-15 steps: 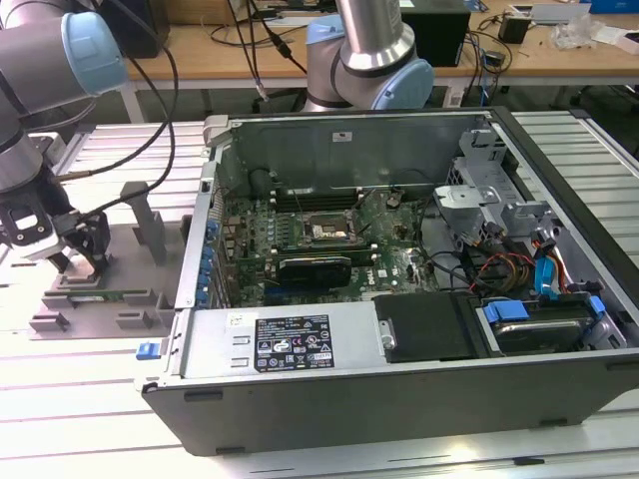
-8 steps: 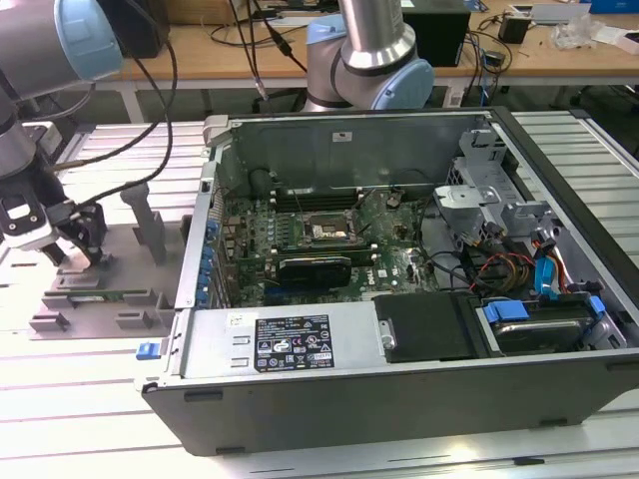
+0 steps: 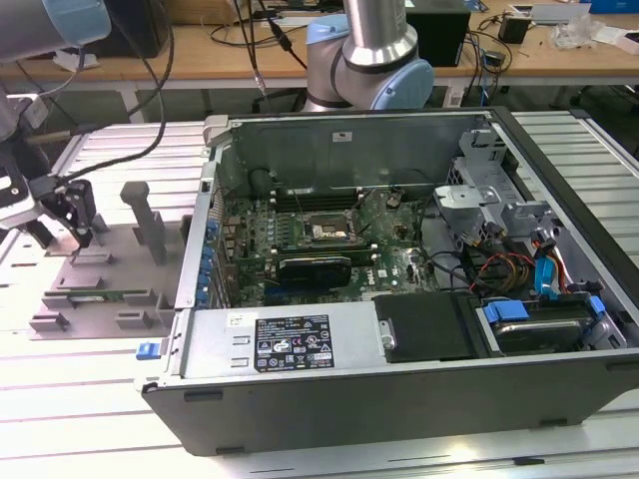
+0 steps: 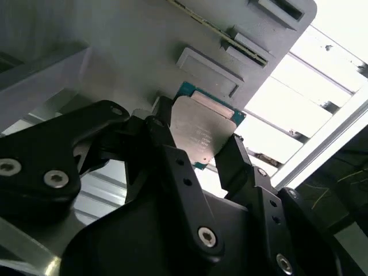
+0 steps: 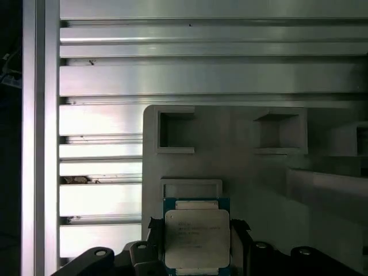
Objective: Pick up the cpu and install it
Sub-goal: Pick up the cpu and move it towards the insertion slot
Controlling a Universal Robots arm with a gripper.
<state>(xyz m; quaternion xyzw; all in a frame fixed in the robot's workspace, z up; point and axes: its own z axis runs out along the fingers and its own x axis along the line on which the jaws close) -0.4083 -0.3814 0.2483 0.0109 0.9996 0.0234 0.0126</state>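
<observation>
From the computer case [image 3: 399,399], your gripper [image 3: 81,238], clamped on the cpu [image 5: 197,238], stands outside, with a tall grey post [image 3: 150,225] and the case's facing wall [image 3: 200,239] between. Inside the case, the socket [image 3: 326,232] is open from above, but a black expansion card [image 3: 315,267] lies just beside it.

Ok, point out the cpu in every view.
Exterior view: cpu too small to tell; the gripper sits over the tray at the exterior view's left.
Second wrist view: cpu between the jaws, against the tray.
First wrist view: cpu between the jaws, over the tray.
Shared landmark: the tray.
</observation>
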